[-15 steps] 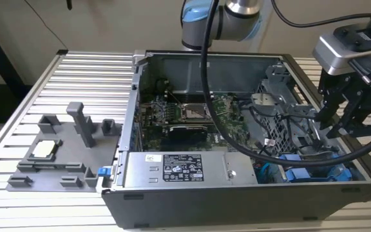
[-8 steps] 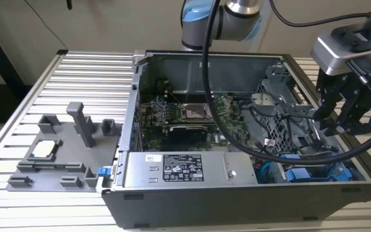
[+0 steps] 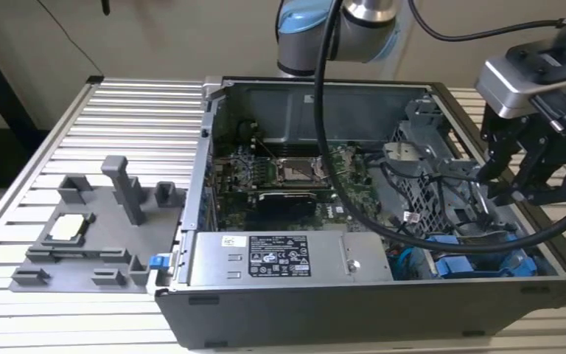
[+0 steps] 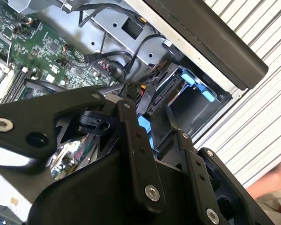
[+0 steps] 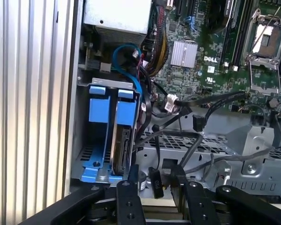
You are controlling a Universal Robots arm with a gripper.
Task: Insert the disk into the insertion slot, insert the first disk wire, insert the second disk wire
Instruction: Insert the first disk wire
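The disk (image 5: 123,147) stands on edge in its blue frame (image 5: 127,110), seated inside the insertion slot (image 5: 84,157), the grey drive bay at the case's corner. A second blue frame (image 5: 97,105) sits beside it. In the exterior view the bay (image 3: 480,262) is at the case's near right. My gripper (image 5: 157,190) hovers over the bay's rim with its fingers (image 5: 126,199) apart. A black wire connector (image 5: 155,182) shows in the gap between them; contact is unclear. Another loose black connector (image 5: 198,123) and a white plug (image 5: 171,101) lie over the metal cage. The gripper (image 3: 519,184) hangs above the case's right side.
The open computer case (image 3: 362,310) holds the motherboard (image 3: 293,177) and a labelled power supply (image 3: 278,258). A thick black cable (image 3: 362,199) crosses over the case. A grey fixture (image 3: 86,236) stands on the slatted table at the exterior view's left. A hand (image 4: 271,187) shows beside the case.
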